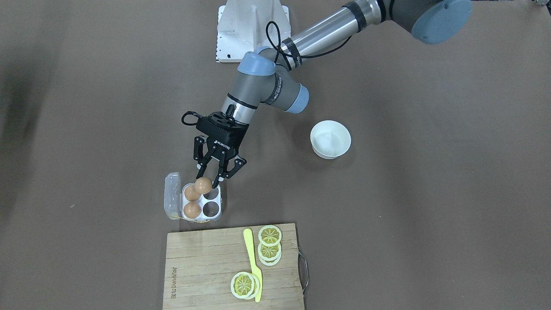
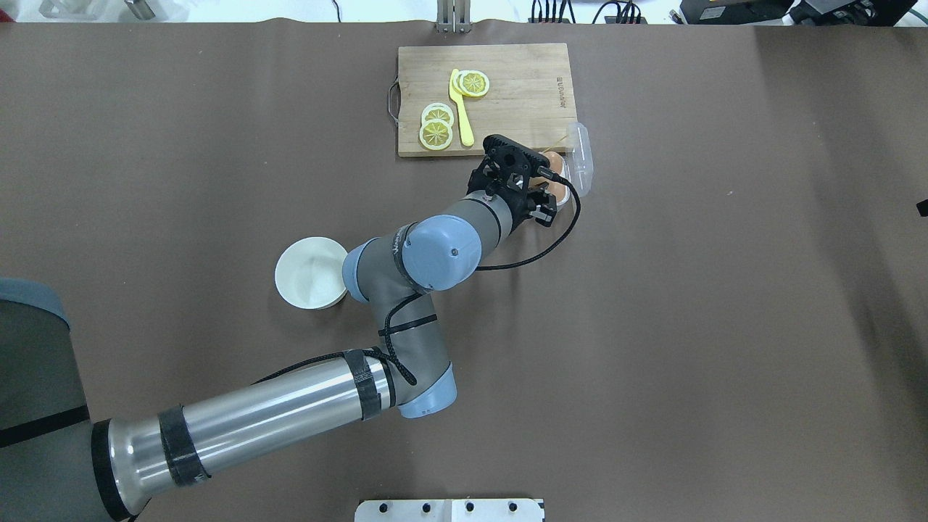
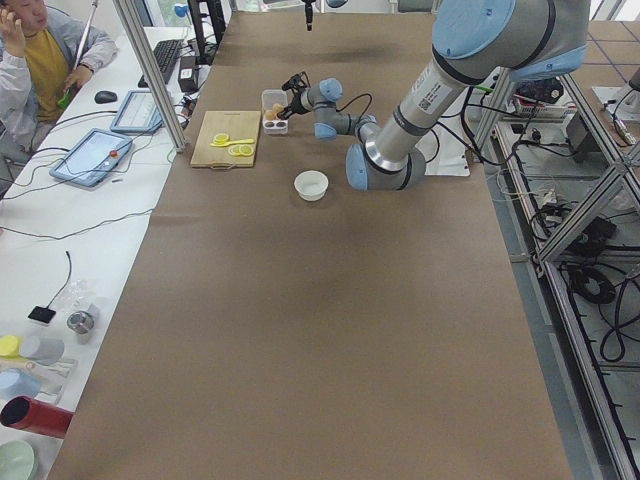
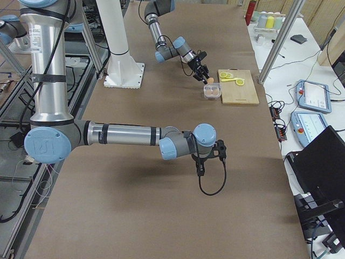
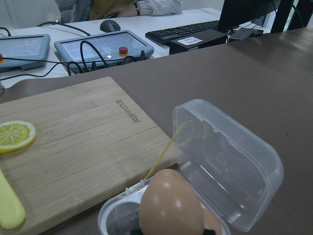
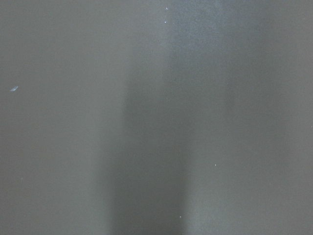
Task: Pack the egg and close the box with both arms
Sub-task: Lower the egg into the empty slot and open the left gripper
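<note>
My left gripper [image 1: 210, 177] is shut on a light-brown egg [image 1: 203, 185] and holds it just above the robot-side edge of the open box [image 1: 218, 212]. The box is a clear egg case whose lid [image 1: 172, 196] stands open on the side away from the bowl. Two eggs [image 1: 192, 201] sit in the cups beside the lid, and the two other cups [image 1: 211, 201] are empty. The left wrist view shows the held egg [image 5: 170, 208] over the tray, with the lid [image 5: 227, 161] behind it. My right gripper [image 4: 207, 162] hangs low over bare table far from the box; it is open.
A wooden cutting board [image 1: 206, 267] with lemon slices [image 1: 270, 243] and a yellow knife [image 1: 253, 262] lies right next to the box, on the operators' side. A round white bowl [image 1: 330, 139] stands beside my left arm. The white pedestal [image 1: 252, 30] is at the robot's base.
</note>
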